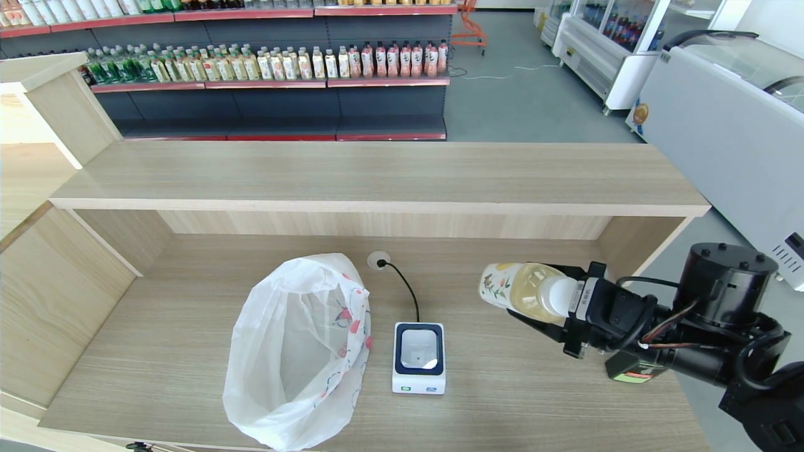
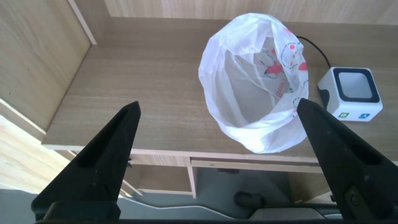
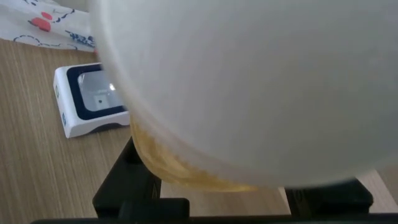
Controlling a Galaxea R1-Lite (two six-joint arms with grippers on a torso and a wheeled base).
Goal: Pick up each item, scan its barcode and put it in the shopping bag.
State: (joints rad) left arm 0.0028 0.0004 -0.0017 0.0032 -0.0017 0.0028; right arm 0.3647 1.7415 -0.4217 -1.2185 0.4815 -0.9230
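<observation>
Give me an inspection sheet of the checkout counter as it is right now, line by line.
Surface: wooden counter with a raised ledge behind it.
Job's things: white plastic bag standing open; scanner beside it, window up; bottle of yellowish drink held sideways on the scanner's right.
Other items: dark item with a green and red label at the counter's right, partly under the right arm.
Grippers: right gripper shut on the bottle; left gripper open and empty, above the counter's near edge by the bag.
Cables: black cable runs from the scanner to a hole in the counter.
Surroundings: shelves of bottled drinks behind; freezers on the right.
</observation>
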